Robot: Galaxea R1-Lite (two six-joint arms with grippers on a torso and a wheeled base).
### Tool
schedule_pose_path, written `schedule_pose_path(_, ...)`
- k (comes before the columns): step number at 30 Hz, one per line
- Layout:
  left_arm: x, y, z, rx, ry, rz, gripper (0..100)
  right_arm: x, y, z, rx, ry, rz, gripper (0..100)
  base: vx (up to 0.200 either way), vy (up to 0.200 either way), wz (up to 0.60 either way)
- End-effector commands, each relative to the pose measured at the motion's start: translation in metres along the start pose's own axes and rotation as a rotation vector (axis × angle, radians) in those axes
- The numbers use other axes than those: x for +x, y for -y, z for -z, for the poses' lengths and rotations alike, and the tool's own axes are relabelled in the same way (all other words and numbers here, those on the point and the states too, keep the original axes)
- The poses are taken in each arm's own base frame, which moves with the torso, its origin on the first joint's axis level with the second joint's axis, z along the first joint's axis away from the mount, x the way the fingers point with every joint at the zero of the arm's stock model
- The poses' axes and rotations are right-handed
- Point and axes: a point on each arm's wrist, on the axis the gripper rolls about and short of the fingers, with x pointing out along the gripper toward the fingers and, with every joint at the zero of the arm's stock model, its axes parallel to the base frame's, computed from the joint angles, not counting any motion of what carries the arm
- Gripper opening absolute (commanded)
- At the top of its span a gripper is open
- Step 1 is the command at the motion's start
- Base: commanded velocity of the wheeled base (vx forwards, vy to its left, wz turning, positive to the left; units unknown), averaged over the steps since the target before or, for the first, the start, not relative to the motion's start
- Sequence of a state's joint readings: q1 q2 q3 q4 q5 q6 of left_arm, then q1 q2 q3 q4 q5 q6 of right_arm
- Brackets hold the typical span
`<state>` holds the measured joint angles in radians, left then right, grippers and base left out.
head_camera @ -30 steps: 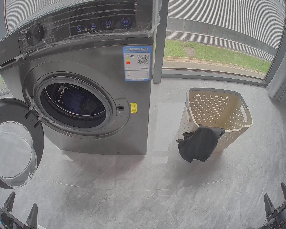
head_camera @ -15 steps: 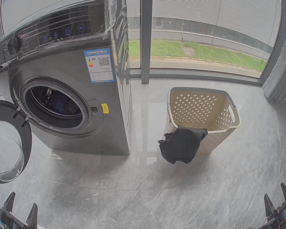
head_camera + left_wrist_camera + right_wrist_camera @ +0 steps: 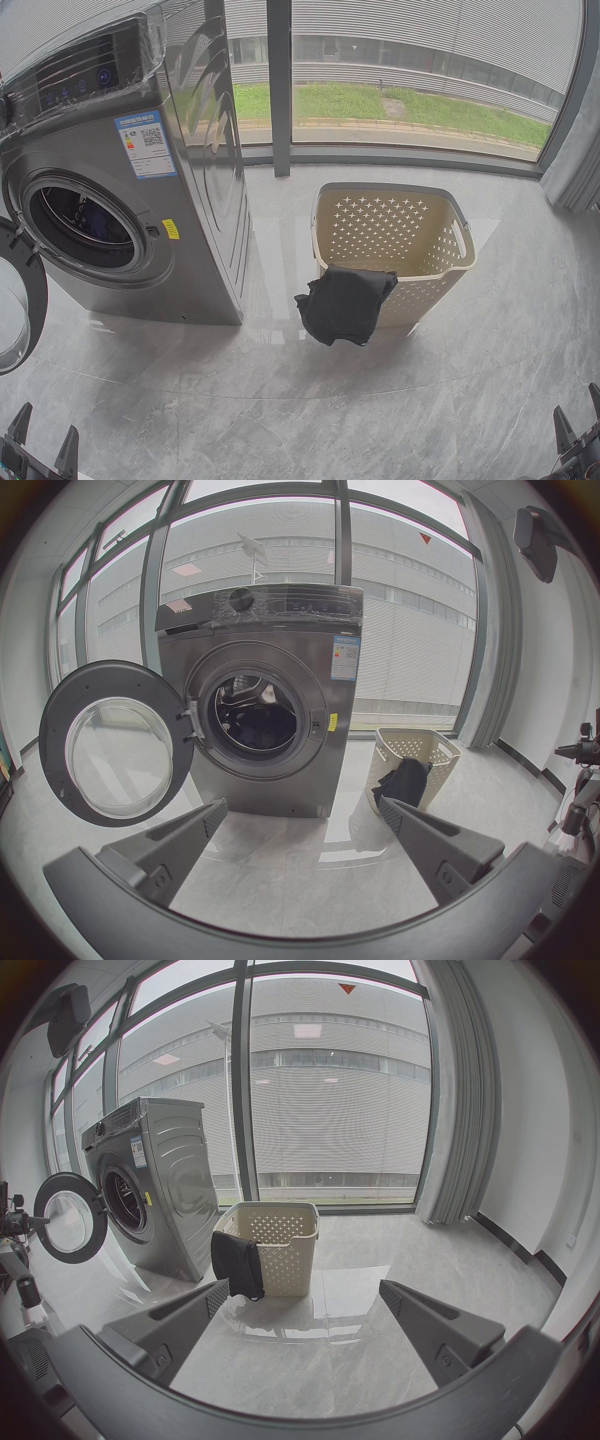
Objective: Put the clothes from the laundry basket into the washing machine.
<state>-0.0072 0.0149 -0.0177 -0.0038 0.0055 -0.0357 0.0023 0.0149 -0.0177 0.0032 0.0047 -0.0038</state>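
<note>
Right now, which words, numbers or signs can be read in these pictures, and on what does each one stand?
No text reads clearly.
Blue-and-white label on the washing machine front: print and square code, too small.
Yellow sticker beside the door opening: too small.
Control panel: lit icons only, no legible letters.
Red triangle on the window glass: shape without words.
Laundry basket and dark garment: no print.

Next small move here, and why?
Probably roll closer to the basket: the black garment hangs over its near rim, while the left pincer and right pincer sit open, empty and well short of it.
</note>
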Motion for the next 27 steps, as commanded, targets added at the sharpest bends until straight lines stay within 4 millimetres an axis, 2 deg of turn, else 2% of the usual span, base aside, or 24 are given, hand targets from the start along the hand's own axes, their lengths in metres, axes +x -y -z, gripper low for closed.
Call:
schedule_pose_path(1, 0.0, 0.0, 0.005, -0.004, -0.002, 0.0, 100, 0.0, 0.0, 0.005, 0.001, -0.003, -0.002, 100, 0.0, 0.0, 0.0)
schedule_pose_path(19, 0.0, 0.0, 0.005, -0.007, -0.002, 0.0, 100, 0.0, 0.0, 0.004, -0.005, 0.002, -0.001, 100, 0.0, 0.0, 0.0)
schedule_pose_path(21, 0.0, 0.0, 0.005, -0.006, -0.002, 0.0, 100, -0.008, 0.0, -0.027, 0.007, 0.106, 0.001, 100, 0.0, 0.0, 0.0)
schedule_pose_path(22, 0.0, 0.0, 0.005, -0.006, -0.002, 0.001, 100, -0.013, 0.0, -0.053, 0.022, 0.146, -0.011, 100, 0.0, 0.0, 0.0)
schedule_pose_path(23, 0.0, 0.0, 0.005, -0.006, -0.002, 0.001, 100, -0.013, 0.0, -0.053, 0.022, 0.146, -0.011, 100, 0.0, 0.0, 0.0)
schedule_pose_path(24, 0.0, 0.0, 0.005, -0.004, -0.002, 0.001, 100, -0.006, 0.001, -0.088, 0.043, 0.129, -0.04, 100, 0.0, 0.0, 0.0)
schedule_pose_path(27, 0.0, 0.0, 0.005, -0.004, -0.002, 0.001, 100, 0.027, -0.001, -0.104, 0.046, -0.026, -0.115, 100, 0.0, 0.0, 0.0)
